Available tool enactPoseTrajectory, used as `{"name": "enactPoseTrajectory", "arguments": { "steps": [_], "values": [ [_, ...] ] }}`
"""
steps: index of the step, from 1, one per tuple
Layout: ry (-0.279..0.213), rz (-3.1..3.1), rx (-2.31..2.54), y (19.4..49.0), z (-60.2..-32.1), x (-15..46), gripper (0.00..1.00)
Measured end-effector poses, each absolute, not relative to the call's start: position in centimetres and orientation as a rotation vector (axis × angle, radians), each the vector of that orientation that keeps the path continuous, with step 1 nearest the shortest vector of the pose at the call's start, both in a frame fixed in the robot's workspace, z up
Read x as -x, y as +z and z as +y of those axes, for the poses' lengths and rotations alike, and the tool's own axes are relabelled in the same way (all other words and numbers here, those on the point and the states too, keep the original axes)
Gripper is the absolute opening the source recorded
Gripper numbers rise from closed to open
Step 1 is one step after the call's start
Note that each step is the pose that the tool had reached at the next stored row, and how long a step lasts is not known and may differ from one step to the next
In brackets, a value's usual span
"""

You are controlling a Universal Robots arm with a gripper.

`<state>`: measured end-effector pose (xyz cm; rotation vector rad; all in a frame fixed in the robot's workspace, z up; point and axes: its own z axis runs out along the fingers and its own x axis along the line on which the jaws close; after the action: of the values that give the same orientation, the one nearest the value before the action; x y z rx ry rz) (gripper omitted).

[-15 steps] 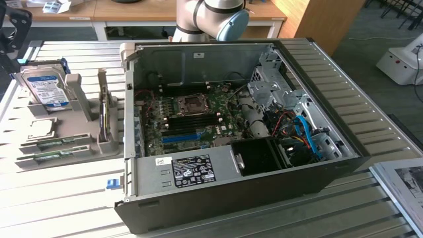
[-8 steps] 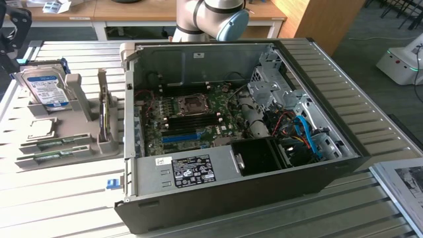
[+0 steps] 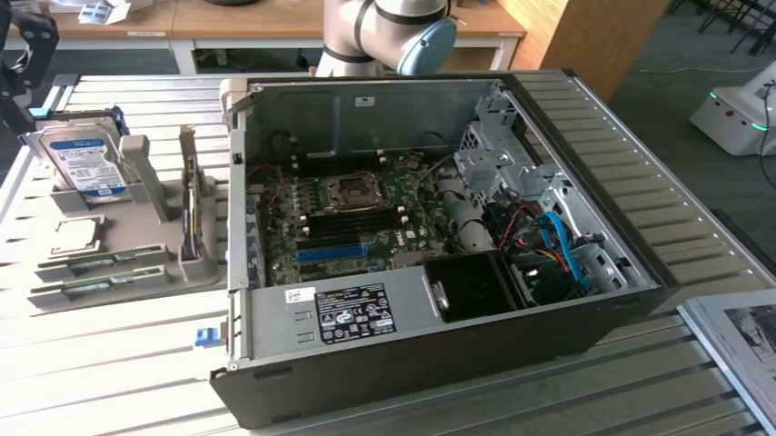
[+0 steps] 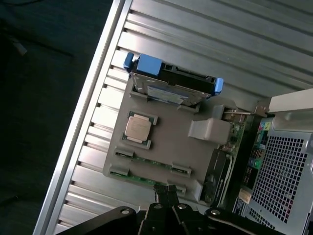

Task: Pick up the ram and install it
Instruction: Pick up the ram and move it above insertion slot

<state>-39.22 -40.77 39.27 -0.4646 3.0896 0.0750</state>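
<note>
The work surface is a table (image 3: 679,182) of pale metal slats running crosswise, with a raised rail along its edge. Beyond it, across the upper part of the exterior view, stand light wooden desks (image 3: 243,18). In the upper right, a dark grey floor (image 3: 685,54) carries a white machine (image 3: 740,104) with a green light. A printed sheet (image 3: 740,350) lies at the lower right corner.

An open black computer case (image 3: 424,363) lies on its side at the middle of the table, and the green motherboard (image 3: 352,218) inside it faces up. The grey arm (image 3: 376,36) rises behind the case at the top centre.

At the exterior view's left sits a grey holder (image 3: 152,263). It carries an upright hard drive (image 3: 79,159), an upright expansion card (image 3: 191,213) and a square processor (image 3: 73,236). The green ram sticks (image 3: 97,264) lie flat in its grooves at the lower left, outside the case.

In the wrist view the black gripper (image 4: 166,190) hangs over the holder near the ram sticks. Its fingers are clenched together with nothing seen between them. Whether they touch the holder cannot be told.
</note>
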Motion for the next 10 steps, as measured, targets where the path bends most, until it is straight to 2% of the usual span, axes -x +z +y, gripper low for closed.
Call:
{"name": "enactPoseTrajectory", "arguments": {
  "steps": [10],
  "values": [
    [0.076,3.07,0.59,39.27,-40.77,39.22,0.1]
  ]
}}
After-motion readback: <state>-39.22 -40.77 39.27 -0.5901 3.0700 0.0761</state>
